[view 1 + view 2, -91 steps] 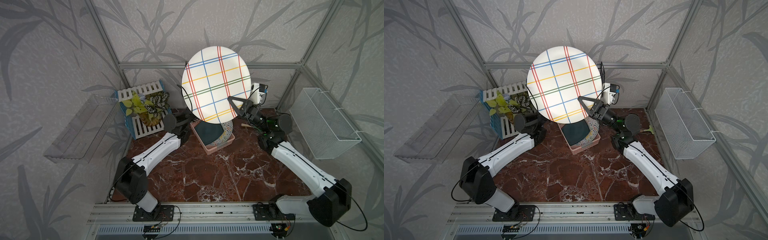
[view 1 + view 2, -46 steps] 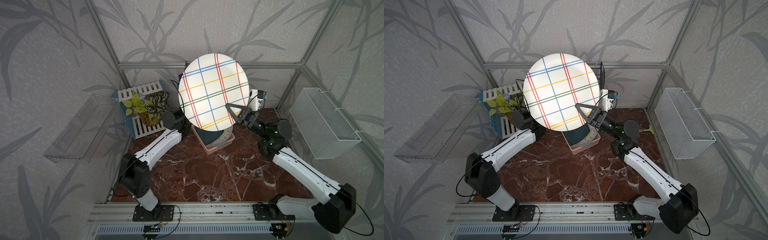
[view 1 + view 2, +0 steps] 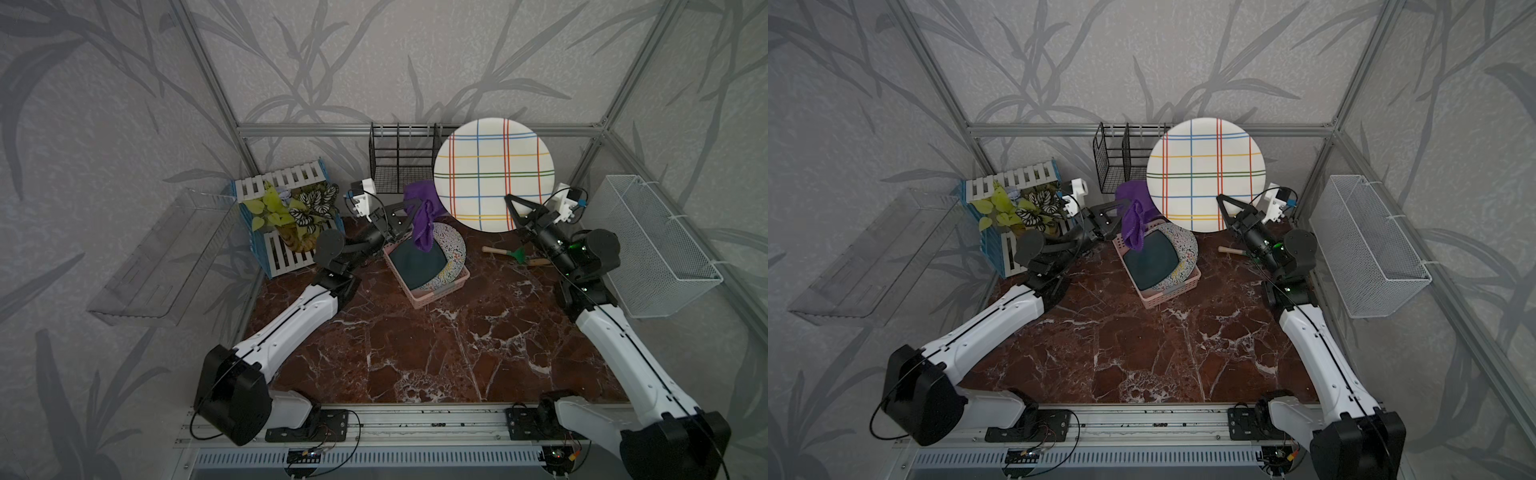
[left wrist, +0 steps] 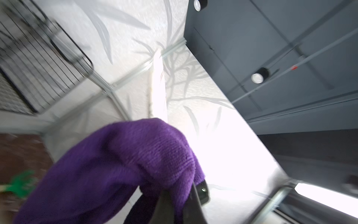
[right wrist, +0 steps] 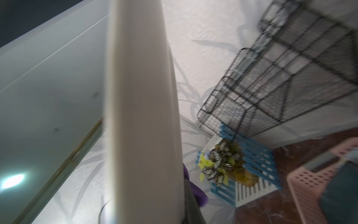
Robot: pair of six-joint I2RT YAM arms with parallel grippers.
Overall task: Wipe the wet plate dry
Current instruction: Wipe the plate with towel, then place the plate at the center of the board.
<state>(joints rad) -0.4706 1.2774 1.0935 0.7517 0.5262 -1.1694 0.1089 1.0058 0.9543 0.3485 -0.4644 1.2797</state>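
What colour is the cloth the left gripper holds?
Purple; the cloth shows best in the left wrist view.

In both top views, drops on the plate [image 3: 494, 174] are too small for us to tell, and it hides part of the black wire rack [image 3: 395, 162]. The purple cloth [image 4: 116, 164] covers the tips of the left gripper [image 4: 175, 194]. We see the pink basket [image 5: 310, 186] blurred and cut off in the right wrist view.

I can read no lettering, label, brand, number or sign on anything here, for the plate [image 3: 494, 174] carries only coloured lines and the cloth [image 3: 423, 224] is plain purple.
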